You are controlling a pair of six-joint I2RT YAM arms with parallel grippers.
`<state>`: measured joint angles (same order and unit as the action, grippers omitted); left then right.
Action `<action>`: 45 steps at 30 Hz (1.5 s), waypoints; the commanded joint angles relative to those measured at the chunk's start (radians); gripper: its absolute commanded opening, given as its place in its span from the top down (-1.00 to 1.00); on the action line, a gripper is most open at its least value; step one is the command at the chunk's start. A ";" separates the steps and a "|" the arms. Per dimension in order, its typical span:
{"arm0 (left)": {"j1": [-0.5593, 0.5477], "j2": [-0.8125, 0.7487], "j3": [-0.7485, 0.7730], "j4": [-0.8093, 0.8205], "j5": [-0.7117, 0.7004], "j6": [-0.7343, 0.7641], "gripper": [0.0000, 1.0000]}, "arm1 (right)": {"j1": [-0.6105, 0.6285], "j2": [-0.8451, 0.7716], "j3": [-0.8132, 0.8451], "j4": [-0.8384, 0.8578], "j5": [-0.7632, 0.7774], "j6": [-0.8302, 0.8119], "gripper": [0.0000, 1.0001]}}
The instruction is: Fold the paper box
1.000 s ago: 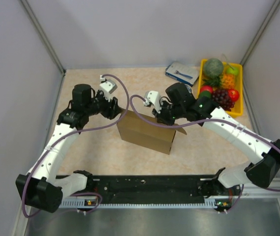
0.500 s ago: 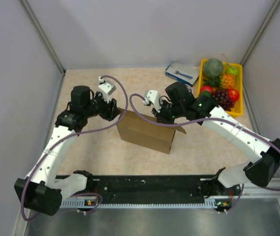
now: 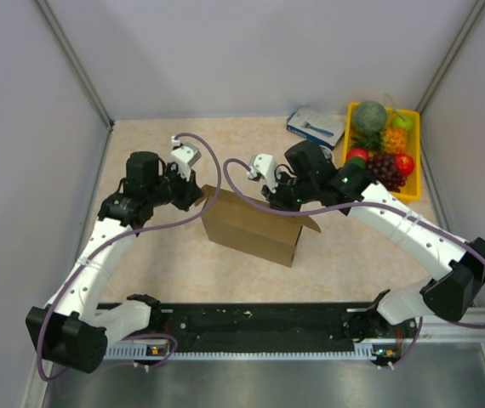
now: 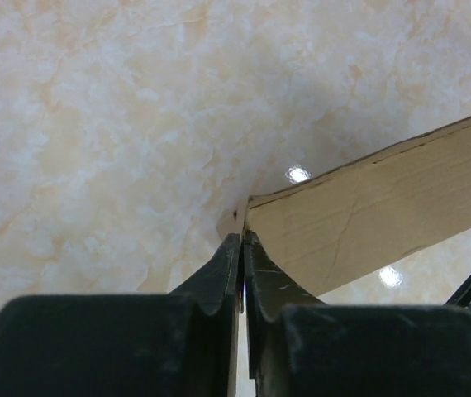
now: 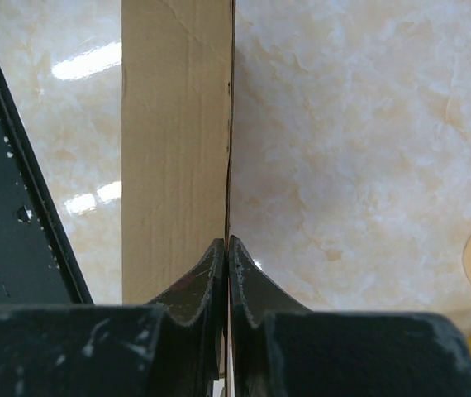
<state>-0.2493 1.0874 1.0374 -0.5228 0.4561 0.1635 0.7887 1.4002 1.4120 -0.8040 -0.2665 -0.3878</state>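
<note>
The paper box (image 3: 255,228) stands as a brown cardboard shell in the middle of the table, its top flaps up. At its far left corner my left gripper (image 3: 198,194) is shut; in the left wrist view the fingertips (image 4: 234,248) pinch the thin edge just below the corner of the cardboard wall (image 4: 368,207). My right gripper (image 3: 281,204) is at the far right top edge. In the right wrist view its fingers (image 5: 215,265) are closed on the edge of a cardboard panel (image 5: 173,141) that runs straight away from them.
A yellow tray (image 3: 349,119) of toy fruit sits at the back right, with a blue-and-white carton (image 3: 315,126) to its left. Grey walls close in both sides and the back. A black rail (image 3: 259,327) runs along the near edge between the arm bases.
The left gripper has closed on the box's far left corner edge. Both wrists have shifted slightly; the box has barely moved.
</note>
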 commanded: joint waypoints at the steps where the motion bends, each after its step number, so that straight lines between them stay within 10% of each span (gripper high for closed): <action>1: 0.005 0.014 -0.002 0.056 -0.040 -0.080 1.00 | -0.011 0.037 0.071 0.000 0.033 0.137 0.59; 4: 0.004 0.023 0.004 0.050 -0.039 -0.125 1.00 | -0.013 0.013 0.110 -0.070 0.188 0.380 -0.08; 10: 0.002 -0.035 -0.025 0.115 -0.037 -0.160 1.00 | -0.013 -0.133 0.087 -0.266 0.317 0.543 -0.24; 33: -0.005 -0.055 -0.042 0.109 -0.037 -0.239 1.00 | -0.012 -0.190 -0.056 -0.277 0.345 0.636 1.00; 45: -0.034 -0.175 -0.163 0.165 -0.124 -0.602 1.00 | 0.013 -0.164 -0.042 -0.262 0.530 1.086 1.00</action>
<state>-0.2646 0.9707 0.9161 -0.4286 0.3855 -0.2531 0.7830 1.2243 1.3426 -1.0809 0.1406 0.5247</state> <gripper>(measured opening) 0.012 0.008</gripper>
